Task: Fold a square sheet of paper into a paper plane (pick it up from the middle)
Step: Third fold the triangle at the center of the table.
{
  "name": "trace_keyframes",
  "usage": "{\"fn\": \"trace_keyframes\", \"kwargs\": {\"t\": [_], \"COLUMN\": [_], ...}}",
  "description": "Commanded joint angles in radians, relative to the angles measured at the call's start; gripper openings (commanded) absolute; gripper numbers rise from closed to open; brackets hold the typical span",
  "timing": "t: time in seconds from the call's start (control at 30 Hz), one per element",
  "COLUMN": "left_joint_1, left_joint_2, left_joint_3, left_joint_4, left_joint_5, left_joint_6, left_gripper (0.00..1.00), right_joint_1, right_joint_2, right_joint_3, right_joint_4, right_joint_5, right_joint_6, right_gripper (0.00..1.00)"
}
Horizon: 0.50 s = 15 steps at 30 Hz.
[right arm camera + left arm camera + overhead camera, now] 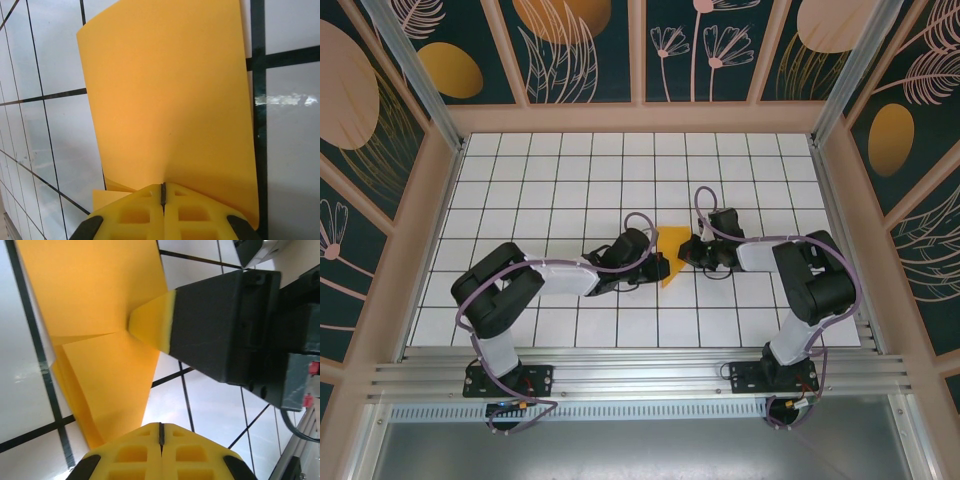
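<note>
As my right fingers (150, 196) clamp the folded paper sheet (672, 256) at the centre of the worktop (550, 190), one flap stands up. My left fingers (149, 434) are pressed together just beside its corner.

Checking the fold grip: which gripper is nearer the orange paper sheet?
Right. The right gripper has its jaws shut on the paper sheet; the left gripper, jaws shut, sits just beside its near tip.
</note>
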State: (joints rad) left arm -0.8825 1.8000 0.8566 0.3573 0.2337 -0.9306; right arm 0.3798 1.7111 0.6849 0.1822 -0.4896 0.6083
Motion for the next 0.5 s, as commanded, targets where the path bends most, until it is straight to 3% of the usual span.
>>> {"fn": "trace_keyframes", "kwargs": {"t": [0.0,0.47], "left_joint_1": [-0.002,-0.001], "left_joint_2": [0.022,0.117], "left_joint_3": [0.032,0.096], "left_joint_4": [0.069,0.026], "left_joint_5": [0.047,0.08], "left_joint_6": [-0.024,-0.029], "left_gripper": [0.04,0.05], "right_joint_1": [0.012,0.011], "right_joint_2": [0.055,0.056], "right_joint_3": [-0.018,-0.017], "right_joint_4": [-0.108,-0.114], "right_joint_5": [0.086,0.089], "right_joint_6": [-0.007,-0.01], "right_gripper": [0.05,0.05]}}
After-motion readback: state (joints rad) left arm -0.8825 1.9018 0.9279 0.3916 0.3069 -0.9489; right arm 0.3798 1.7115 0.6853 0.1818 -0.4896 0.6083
